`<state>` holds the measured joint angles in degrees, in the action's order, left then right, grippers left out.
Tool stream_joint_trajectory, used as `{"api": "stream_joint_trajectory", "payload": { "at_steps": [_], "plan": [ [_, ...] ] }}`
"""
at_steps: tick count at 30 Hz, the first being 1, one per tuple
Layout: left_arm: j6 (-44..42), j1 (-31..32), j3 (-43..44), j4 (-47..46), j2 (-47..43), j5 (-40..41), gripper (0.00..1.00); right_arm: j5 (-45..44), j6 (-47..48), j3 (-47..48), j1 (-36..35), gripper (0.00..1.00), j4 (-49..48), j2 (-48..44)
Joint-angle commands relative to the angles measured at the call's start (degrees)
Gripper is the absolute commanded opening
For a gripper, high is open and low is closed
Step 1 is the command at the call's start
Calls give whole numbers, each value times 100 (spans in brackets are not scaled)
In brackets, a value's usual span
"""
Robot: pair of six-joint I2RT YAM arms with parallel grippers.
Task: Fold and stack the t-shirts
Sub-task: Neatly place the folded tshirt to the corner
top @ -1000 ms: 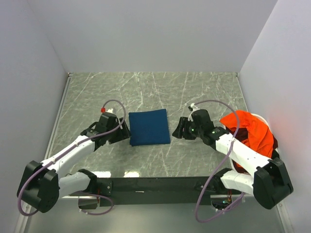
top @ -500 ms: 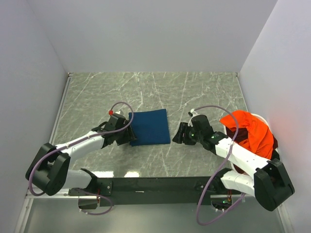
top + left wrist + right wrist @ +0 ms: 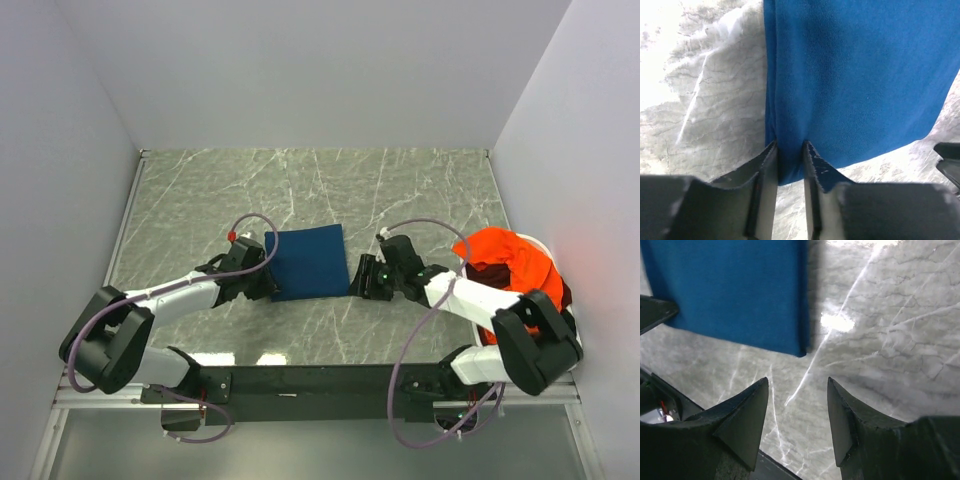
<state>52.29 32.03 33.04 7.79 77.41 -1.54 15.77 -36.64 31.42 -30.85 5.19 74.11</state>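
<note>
A navy blue t-shirt lies folded into a flat square in the middle of the table; its print is hidden. It fills part of the left wrist view and shows in the right wrist view. My left gripper is shut on its near left corner. My right gripper is open and empty, just off the shirt's near right corner. A bright orange t-shirt is heaped over the basket at the right, with dark cloth under it.
The white oval basket stands at the table's right edge, against the right wall. Grey walls close the table at the back and on both sides. The black arm-mount rail runs along the near edge.
Both grippers moved in toward the folded navy shirt. The left one reached its near left corner and shut on it. The right one came up to the near right corner, still open.
</note>
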Motion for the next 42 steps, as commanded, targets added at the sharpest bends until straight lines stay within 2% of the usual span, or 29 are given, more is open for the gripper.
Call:
{"api": "stream_joint_trajectory", "payload": {
  "at_steps": [1,3,13,22,28,32,35,38,39,41,42],
  "plan": [
    [97,58,-95,-252,38,-74,26,-118,-150,364,-44,57,-387,401],
    [114,58,-148,-269,20,-57,21,-118,-150,505,-26,57,-440,621],
    [150,49,-271,-269,46,-22,18,400,-62,936,-44,55,-774,1878],
    [88,-109,-254,-348,283,-250,12,339,16,1068,-26,47,-555,2222],
    [-79,-215,246,-533,915,-513,11,-126,324,1410,175,23,-19,2205],
    [-149,-224,773,-603,1390,-724,11,-285,579,1753,457,1,245,2213],
    [-149,-224,1257,-656,1821,-961,17,-539,825,2209,676,0,543,2248],
    [-97,-224,1731,-595,2164,-1129,29,-934,1115,2630,879,0,930,2292],
    [-88,-224,1941,-560,2208,-1147,37,-1048,1185,2746,931,0,1027,2310],
    [-131,-250,2153,-306,2288,-1129,47,-1329,1396,3070,1081,0,1273,2389],
    [-149,-276,2354,-209,2296,-1138,61,-1409,1475,3176,1142,0,1343,2407]
  ]
}}
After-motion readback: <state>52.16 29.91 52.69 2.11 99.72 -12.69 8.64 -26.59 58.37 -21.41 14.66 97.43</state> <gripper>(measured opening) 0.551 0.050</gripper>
